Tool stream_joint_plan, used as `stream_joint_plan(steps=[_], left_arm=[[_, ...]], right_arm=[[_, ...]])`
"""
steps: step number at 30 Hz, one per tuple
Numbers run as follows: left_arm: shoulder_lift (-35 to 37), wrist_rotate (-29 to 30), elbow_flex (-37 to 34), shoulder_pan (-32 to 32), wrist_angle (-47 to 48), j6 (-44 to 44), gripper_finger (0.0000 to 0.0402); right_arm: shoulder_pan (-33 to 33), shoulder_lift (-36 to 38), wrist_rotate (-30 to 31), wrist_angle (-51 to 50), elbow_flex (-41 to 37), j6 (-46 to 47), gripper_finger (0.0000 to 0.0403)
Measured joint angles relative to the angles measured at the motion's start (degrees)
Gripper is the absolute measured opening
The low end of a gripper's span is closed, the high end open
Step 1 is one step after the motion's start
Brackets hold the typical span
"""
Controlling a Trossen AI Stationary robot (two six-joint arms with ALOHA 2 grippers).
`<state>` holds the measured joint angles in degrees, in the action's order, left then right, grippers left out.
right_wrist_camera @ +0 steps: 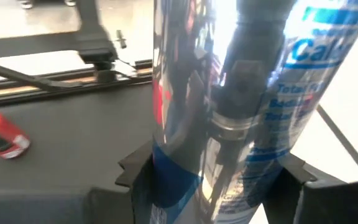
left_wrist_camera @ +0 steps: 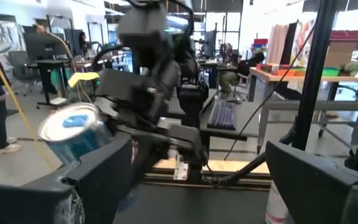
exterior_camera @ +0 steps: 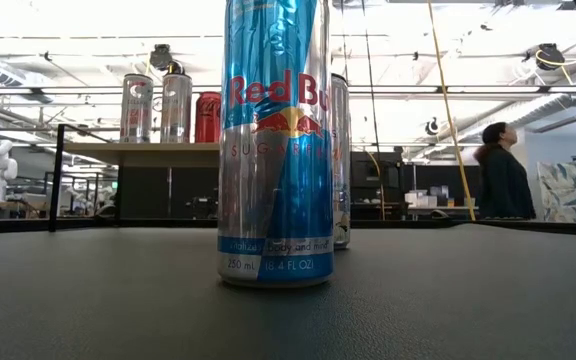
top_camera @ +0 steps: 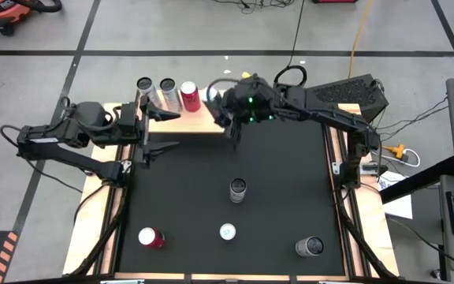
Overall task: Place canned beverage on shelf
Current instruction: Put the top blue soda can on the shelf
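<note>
Not yet on the shelf (top_camera: 199, 117): tall silver-and-blue can (right_wrist_camera: 229, 118), up off the mat, tilted, over the shelf's right end. Sits clamped between the fingers of the right gripper (right_wrist_camera: 213, 177), one finger on each side of the lower body. Looks like the carrying step, with setting down and letting go left to do.

Already up there on the wooden top, in a row at the far left: two silver cans (top_camera: 155, 87) and a red can (top_camera: 188, 95). Leaves bare wood to the right of the red one, closest to the held can.

Down on the black mat (top_camera: 282, 181), well apart from the shelf: four more cans (top_camera: 237, 189), toward the near edge, probably waiting their turn.

Waits spread wide and empty at the shelf's near side, on the left: left gripper (top_camera: 162, 130).
</note>
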<state>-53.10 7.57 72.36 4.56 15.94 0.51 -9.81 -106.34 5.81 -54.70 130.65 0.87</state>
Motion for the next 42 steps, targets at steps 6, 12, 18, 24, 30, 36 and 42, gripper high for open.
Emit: stream_joint_plan(steps=[6, 12, 18, 24, 30, 36, 42], left_arm=[[0.4, 0.0, 0.0, 0.0, 3.7, 0.2, 0.0367], [0.4, 0.0, 0.0, 0.0, 4.6, 0.3, 0.0367], [1.0, 0.0, 0.0, 0.0, 4.6, 0.0, 0.0367], [2.2, 0.1, 0.0, 0.0, 7.6, -0.2, 0.0367], [3.8, 0.0, 0.0, 0.0, 9.4, -0.2, 0.0367], [5.8, -0.1, 0.0, 0.0, 11.6, -1.4, 0.0367], [7.1, -0.2, 0.0, 0.0, 14.0, -1.7, 0.0367]], right_arm=[[-6.2, -0.6, -7.6, 3.5, 0.0, -2.4, 0.0190], [-12.0, -4.0, -15.9, 8.5, 0.0, -3.0, 0.0190], [-16.1, -8.8, -18.5, 10.9, 0.0, -3.3, 0.0190], [-19.1, -11.7, -23.9, 12.2, -0.1, -4.3, 0.0190], [-20.6, -11.6, -23.9, 14.4, -2.0, -4.9, 0.0190], [-21.3, -11.6, -24.2, 19.7, -7.8, -4.7, 0.0190], [-21.6, -11.7, -25.3, 20.9, -10.7, -6.3, 0.0190]])
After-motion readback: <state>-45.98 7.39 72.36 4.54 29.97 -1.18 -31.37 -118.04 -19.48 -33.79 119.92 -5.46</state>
